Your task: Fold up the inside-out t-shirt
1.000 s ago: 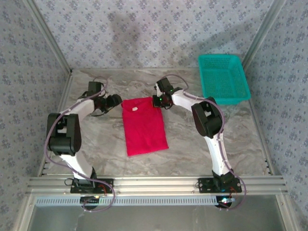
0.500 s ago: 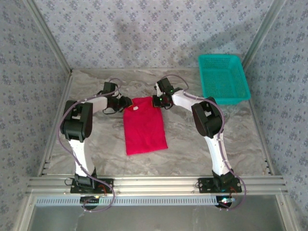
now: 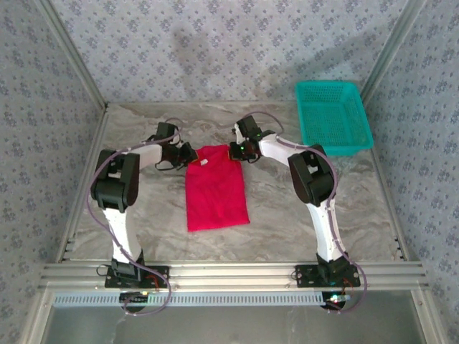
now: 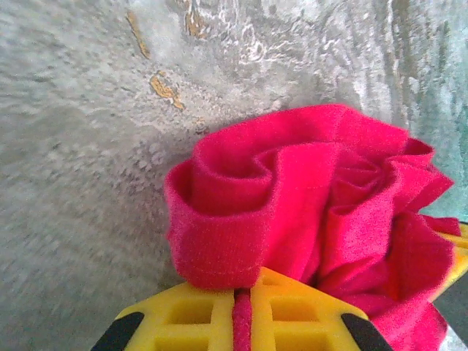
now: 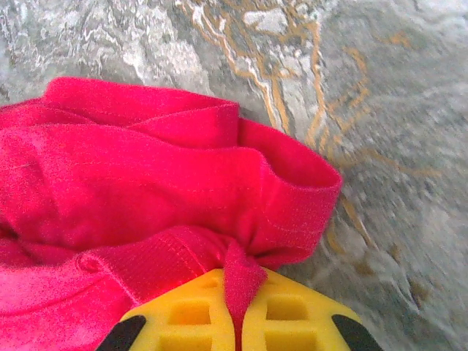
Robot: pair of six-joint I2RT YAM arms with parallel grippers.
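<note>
The red t-shirt [image 3: 216, 188] lies flat near the middle of the grey marbled surface [image 3: 143, 208] as a long, narrow rectangle, its short edges facing the far wall and the arm bases. A small white tag [image 3: 203, 163] shows near its far edge. Both arms reach in to that far edge. The left gripper [image 3: 188, 154] sits at the far left corner and the right gripper [image 3: 234, 150] at the far right corner. Seen from the left wrist, the yellow fingers [image 4: 183, 314] are pressed together with a thin strip of red cloth pinched in the seam between them, and the fabric bunches in thick rolled folds just beyond the tips, a hemmed band curling over the front. The right wrist camera gives the same picture: its yellow fingers [image 5: 292, 314] are closed on a tuck of the shirt's hemmed edge, with gathered folds spreading to the left over the veined stone. A teal mesh basket [image 3: 333, 118] stands at the far right corner of the surface, well apart from the shirt.
</note>
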